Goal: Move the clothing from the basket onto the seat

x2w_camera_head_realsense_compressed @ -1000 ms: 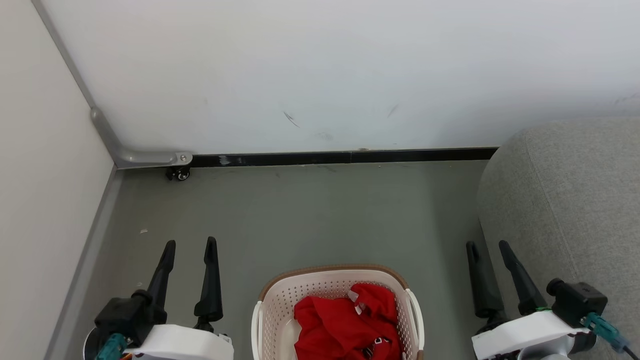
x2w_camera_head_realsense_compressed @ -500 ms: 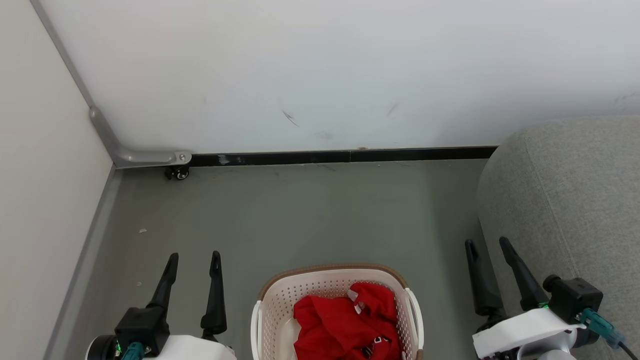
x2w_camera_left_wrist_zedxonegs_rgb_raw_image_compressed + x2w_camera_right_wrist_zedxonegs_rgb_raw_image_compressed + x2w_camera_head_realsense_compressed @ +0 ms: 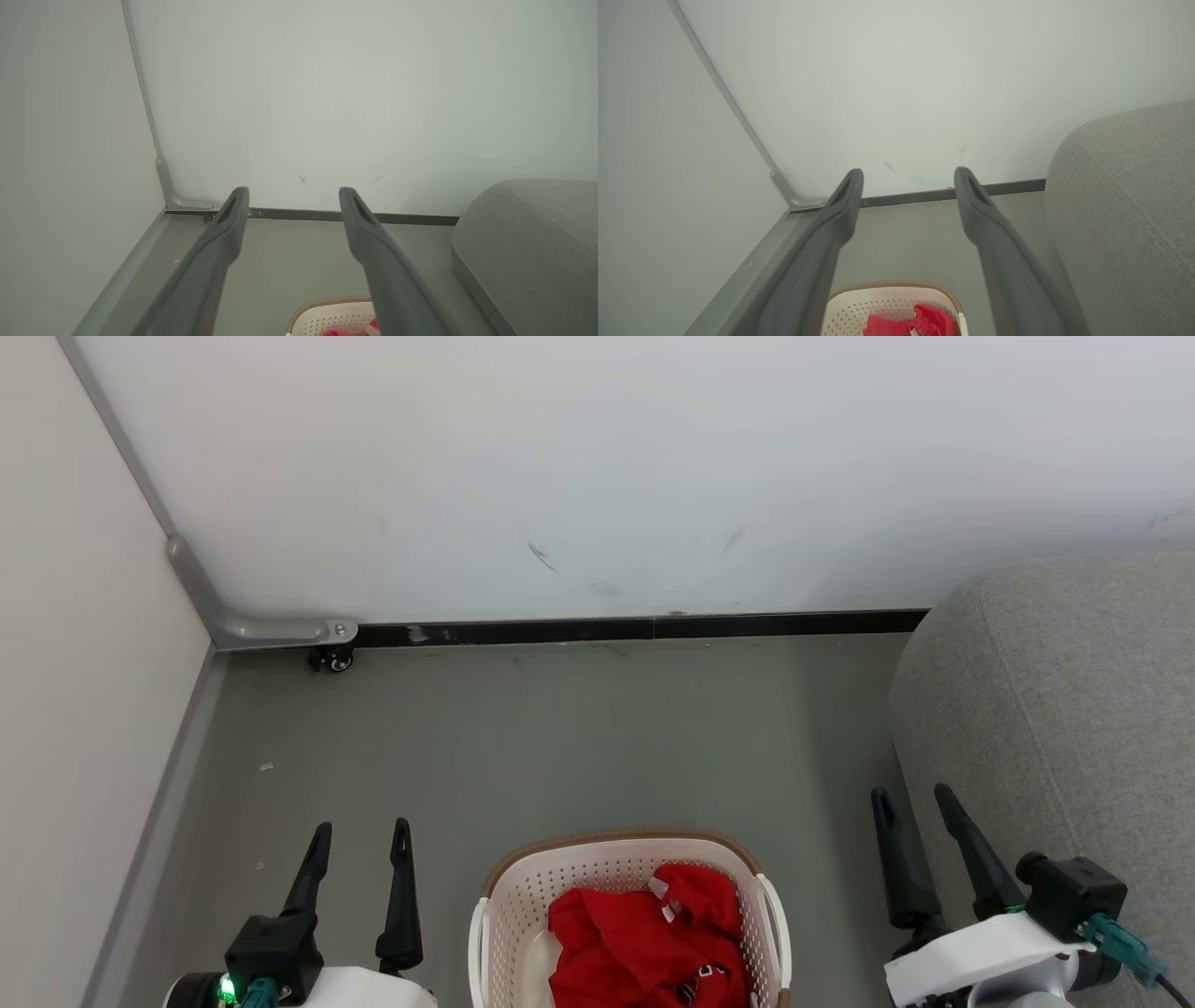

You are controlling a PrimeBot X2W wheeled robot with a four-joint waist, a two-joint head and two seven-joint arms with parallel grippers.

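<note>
Red clothing (image 3: 649, 943) with white trim lies bunched in a cream perforated basket (image 3: 523, 896) with a brown rim, at the bottom centre of the head view. The grey fabric seat (image 3: 1064, 709) fills the right side. My left gripper (image 3: 362, 831) hangs open to the left of the basket, nothing between its fingers. My right gripper (image 3: 913, 795) is open at the seat's edge, one finger over the seat. In the left wrist view the left gripper (image 3: 293, 192) frames the basket (image 3: 327, 322) below. The right wrist view has the right gripper (image 3: 908, 172) above the basket (image 3: 859, 308), the clothing (image 3: 920, 324) and the seat (image 3: 1125, 210).
A white wall (image 3: 597, 476) closes the far side, with a black baseboard (image 3: 644, 629). A second white panel (image 3: 65, 709) runs along the left, with a metal bracket and a small caster (image 3: 334, 659) in the corner. Grey floor (image 3: 560, 737) lies between the basket and the wall.
My left gripper has drawn back toward the bottom edge of the head view, staying open. The right gripper has barely shifted. The basket and clothing are unmoved.
</note>
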